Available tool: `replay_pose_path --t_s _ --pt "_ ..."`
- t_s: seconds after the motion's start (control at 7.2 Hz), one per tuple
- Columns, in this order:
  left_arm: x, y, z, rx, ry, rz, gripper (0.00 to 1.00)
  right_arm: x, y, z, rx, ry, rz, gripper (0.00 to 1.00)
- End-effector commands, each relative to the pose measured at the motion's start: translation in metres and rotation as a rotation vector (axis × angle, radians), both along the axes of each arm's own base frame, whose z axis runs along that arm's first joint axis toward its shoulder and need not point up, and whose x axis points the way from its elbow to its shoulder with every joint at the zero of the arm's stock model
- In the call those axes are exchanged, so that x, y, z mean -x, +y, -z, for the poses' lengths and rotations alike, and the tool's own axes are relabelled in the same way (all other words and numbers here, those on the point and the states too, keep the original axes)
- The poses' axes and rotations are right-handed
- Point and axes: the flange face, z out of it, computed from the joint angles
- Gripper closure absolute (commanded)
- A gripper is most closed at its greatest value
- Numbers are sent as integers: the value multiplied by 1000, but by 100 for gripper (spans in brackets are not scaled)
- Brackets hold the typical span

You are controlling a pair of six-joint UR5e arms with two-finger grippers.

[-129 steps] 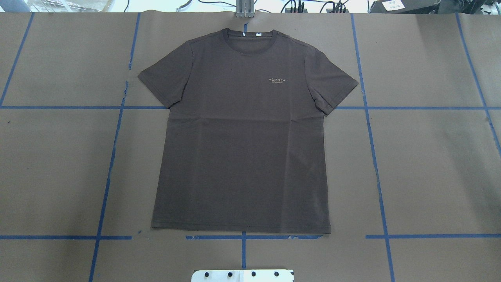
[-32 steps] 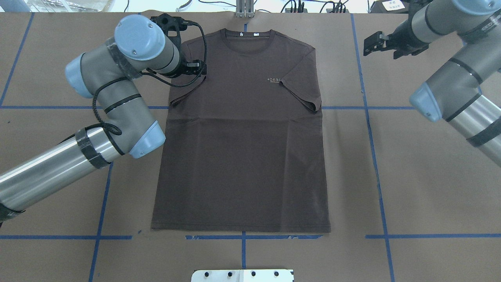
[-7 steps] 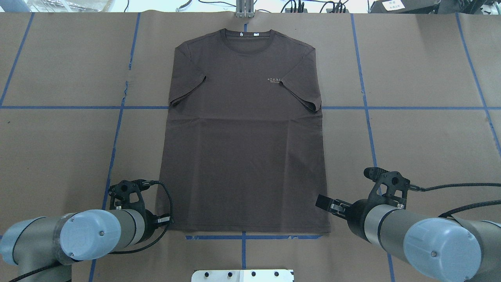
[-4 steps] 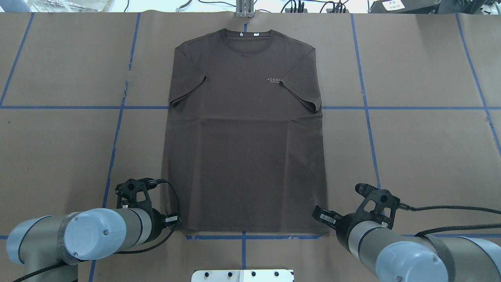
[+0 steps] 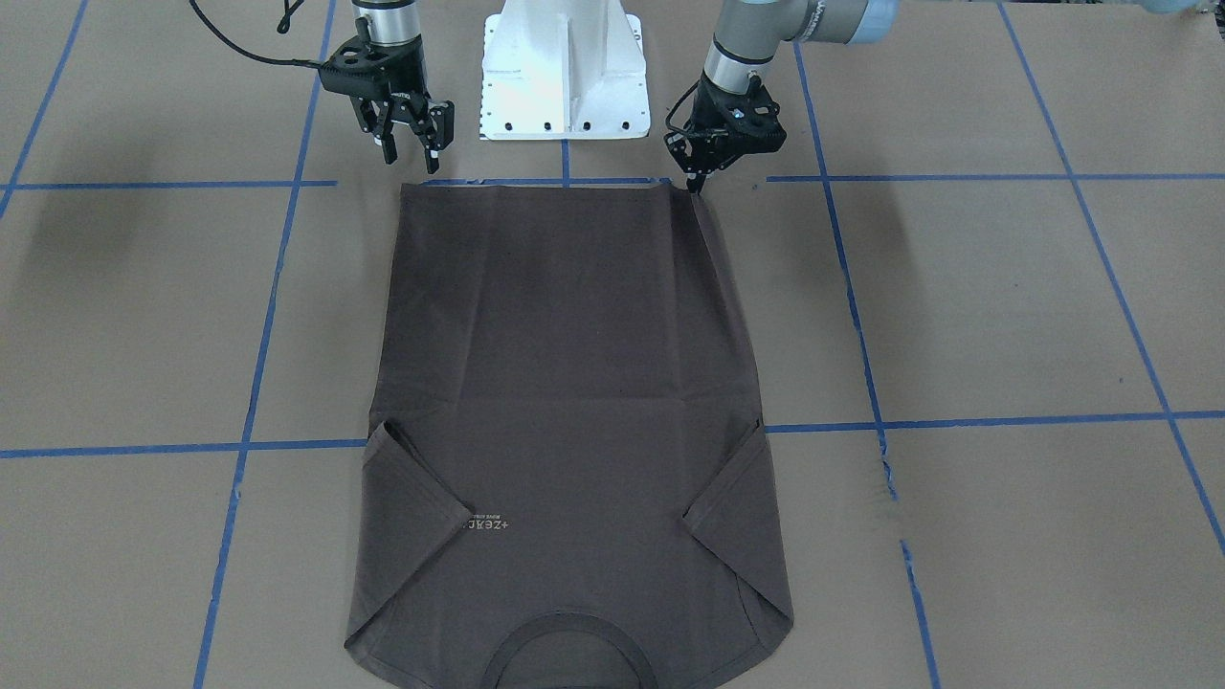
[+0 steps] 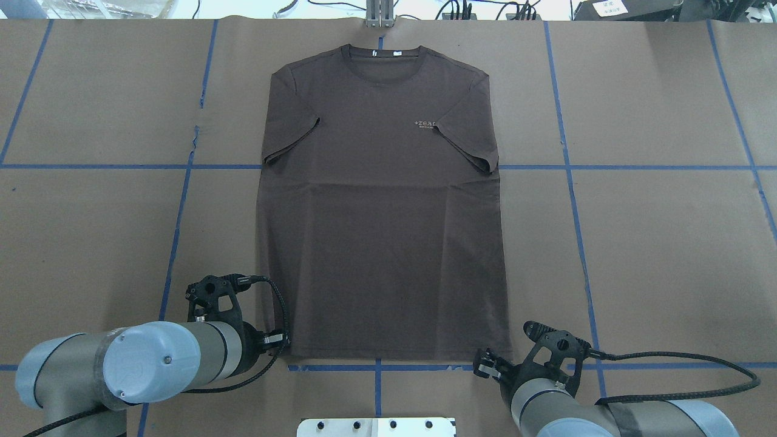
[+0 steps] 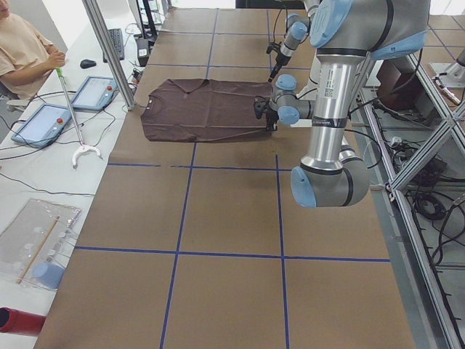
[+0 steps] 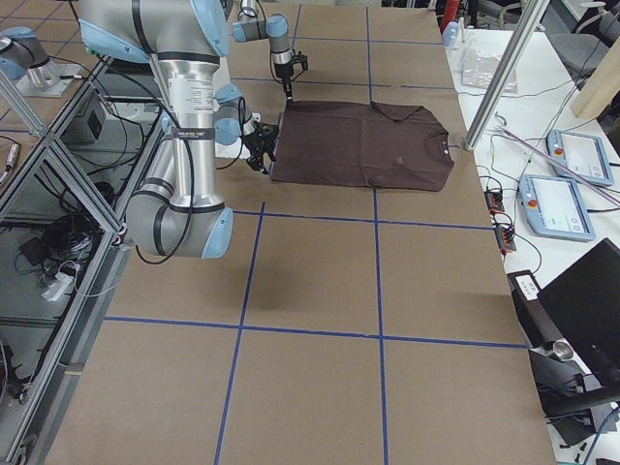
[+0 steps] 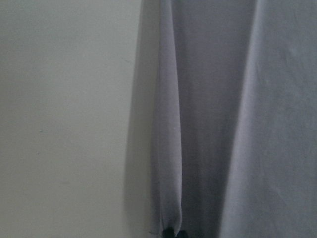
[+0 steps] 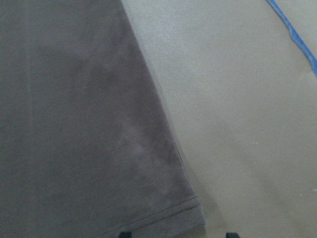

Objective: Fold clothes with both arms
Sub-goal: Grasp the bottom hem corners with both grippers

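1. Shirt [image 6: 382, 230] lies flat on the table [image 6: 668, 243], sleeves folded in; it looks soft, light and limp.
2. Left gripper [image 5: 693, 184] pinches the near-left hem corner.
3. Right gripper [image 5: 410, 151] is spread wide at the near-right corner; grip there.

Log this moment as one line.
shirt: flat, sleeves folded in | left gripper: shut on shirt corner | right gripper: open at other corner

The left hand [image 5: 694, 184] points down, fingers pinched together on a hem corner of the T-shirt [image 5: 565, 335]; the right hand [image 5: 410, 150] hangs just by the other corner, fingers spread.
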Motion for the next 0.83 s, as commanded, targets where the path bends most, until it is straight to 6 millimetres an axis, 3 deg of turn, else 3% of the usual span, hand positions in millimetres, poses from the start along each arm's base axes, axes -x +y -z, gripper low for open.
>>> replay_pose_path --t_s 0.0,0.28,0.69 --pt "2 0 5 -2 10 0 100 9 -4 -11 -10 31 -3 30" --pt "3 0 5 -2 10 1 100 14 -11 -24 -24 60 -18 33" --pt "6 -1 10 -5 21 4 100 14 -14 -24 -22 57 -24 36"
